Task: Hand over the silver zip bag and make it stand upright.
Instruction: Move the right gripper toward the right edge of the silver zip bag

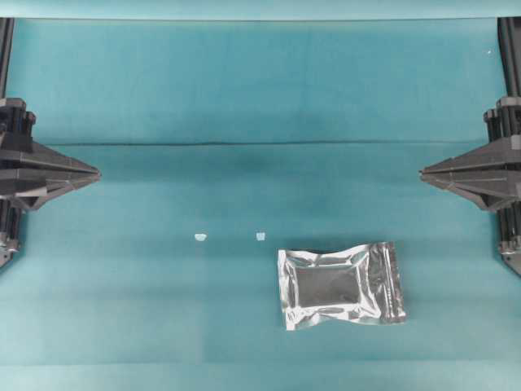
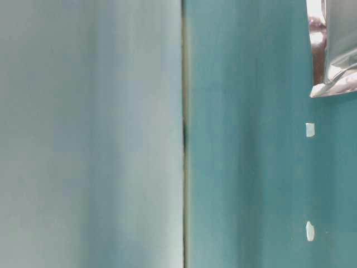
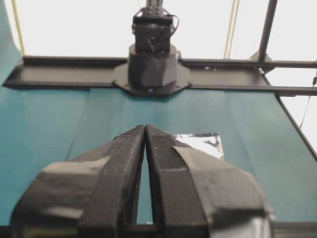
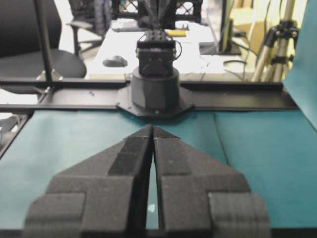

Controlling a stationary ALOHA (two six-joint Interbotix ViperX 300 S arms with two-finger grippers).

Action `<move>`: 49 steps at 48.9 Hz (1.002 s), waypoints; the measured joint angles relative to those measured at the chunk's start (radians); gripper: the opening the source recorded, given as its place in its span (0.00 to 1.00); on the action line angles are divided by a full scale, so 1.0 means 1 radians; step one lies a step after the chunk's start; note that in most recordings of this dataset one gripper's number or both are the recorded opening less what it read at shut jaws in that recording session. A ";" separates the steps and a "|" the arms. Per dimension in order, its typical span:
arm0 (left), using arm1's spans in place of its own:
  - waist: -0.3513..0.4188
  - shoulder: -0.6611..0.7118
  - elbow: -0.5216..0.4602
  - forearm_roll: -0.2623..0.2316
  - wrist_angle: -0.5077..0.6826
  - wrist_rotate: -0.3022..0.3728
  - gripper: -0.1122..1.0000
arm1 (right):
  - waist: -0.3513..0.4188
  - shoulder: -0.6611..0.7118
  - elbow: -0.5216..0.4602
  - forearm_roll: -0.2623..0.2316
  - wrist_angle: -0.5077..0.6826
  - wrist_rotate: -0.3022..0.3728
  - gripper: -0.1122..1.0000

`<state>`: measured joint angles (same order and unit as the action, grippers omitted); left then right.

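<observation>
The silver zip bag lies flat on the teal cloth, right of the middle and toward the front edge, its zip strip at the right end. One corner of the silver zip bag shows at the top right of the table-level view, and part of the silver zip bag peeks out behind the left fingers. My left gripper rests at the far left, shut and holding nothing. My right gripper rests at the far right, shut and holding nothing. Both are well away from the bag, their tips meeting in the wrist views.
Two tiny white scraps lie left of the bag. A fold in the cloth runs across the table. Each arm's base faces the other across the table. Black frame rails stand at the sides.
</observation>
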<state>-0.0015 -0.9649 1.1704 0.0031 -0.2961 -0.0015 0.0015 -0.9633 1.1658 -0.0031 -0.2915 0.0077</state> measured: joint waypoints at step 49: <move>-0.012 0.152 -0.086 0.015 0.011 -0.003 0.10 | 0.129 -0.006 -0.032 0.121 0.634 1.135 0.10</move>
<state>-0.0138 -0.8130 1.0845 0.0184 -0.2853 -0.0046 0.1304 -0.9695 1.1336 0.1181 0.3421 1.1428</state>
